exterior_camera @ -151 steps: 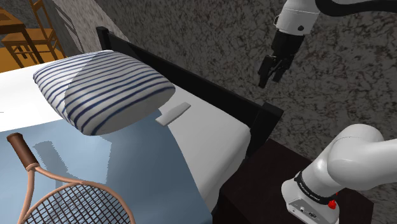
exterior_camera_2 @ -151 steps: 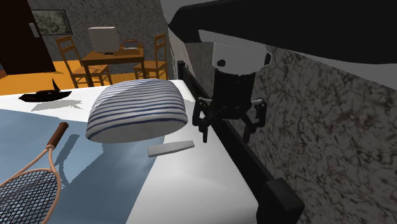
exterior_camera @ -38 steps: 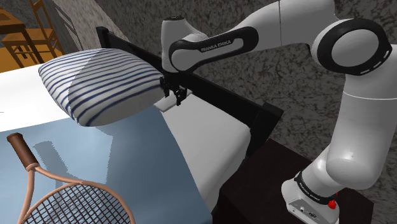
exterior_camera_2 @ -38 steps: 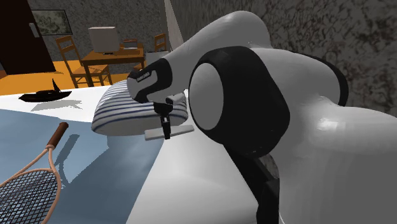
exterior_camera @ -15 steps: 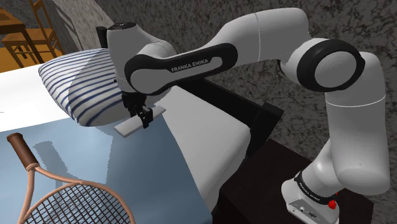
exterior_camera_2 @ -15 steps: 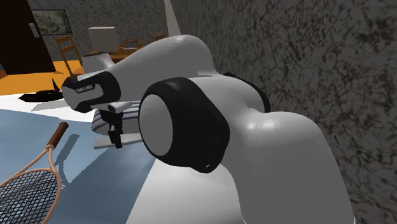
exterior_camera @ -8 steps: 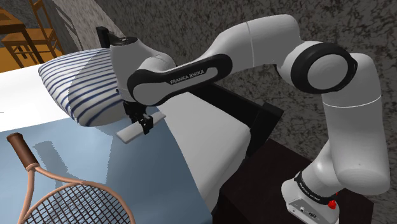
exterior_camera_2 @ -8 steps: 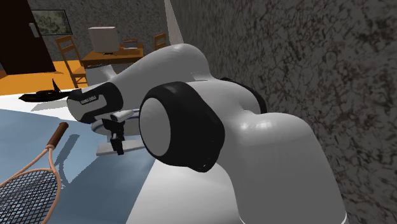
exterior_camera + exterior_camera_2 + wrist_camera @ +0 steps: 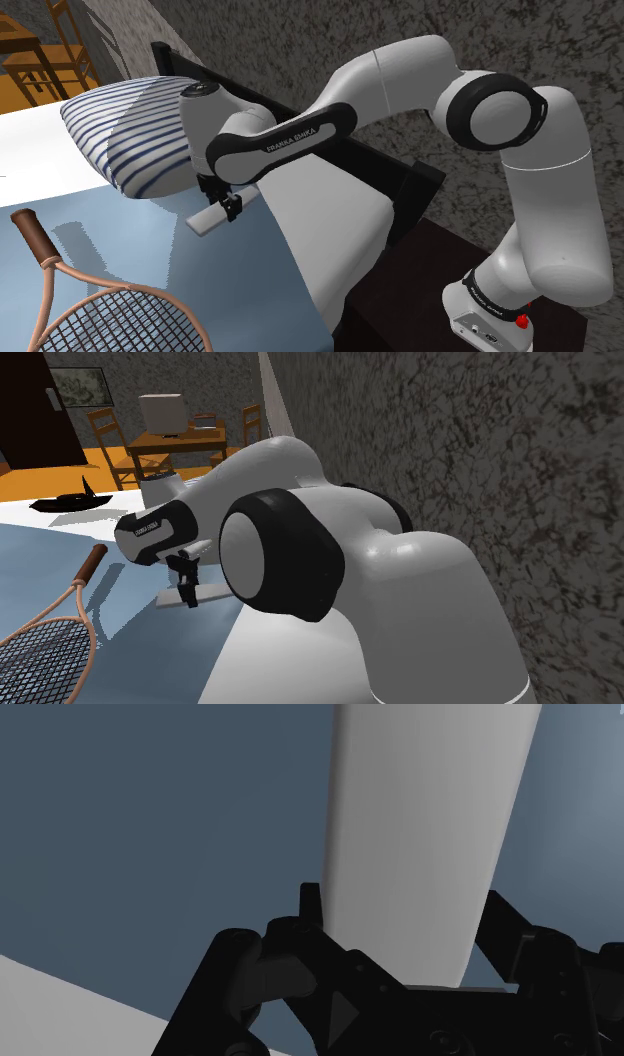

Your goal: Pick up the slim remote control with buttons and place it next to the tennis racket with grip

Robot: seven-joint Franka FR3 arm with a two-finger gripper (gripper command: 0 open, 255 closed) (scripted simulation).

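Shoulder view: my claw (image 9: 232, 205) is clenching the pale remote (image 9: 205, 220) near its middle and holding it over the bed's blue cover (image 9: 180, 290), just beside the striped pillow (image 9: 130, 140). The racket (image 9: 60, 300) is lying at the near left, well apart. I am judging this to be the carry step. The next move is calling for a swing left and nearer, then lowering the remote flat beside the frame, clear of the strings. The forearm (image 9: 290, 133) is reading FRANKA EMIKA.

Second exterior view: the claw (image 9: 187, 587) is gripping the remote (image 9: 205, 597) crosswise, with the racket (image 9: 45, 637) to its left. A label (image 9: 147, 529) on the arm is proving too small to read.

Wrist view: both fingers (image 9: 310, 909) are pressing the remote's (image 9: 420, 834) long sides, and its face is showing plain, without print.
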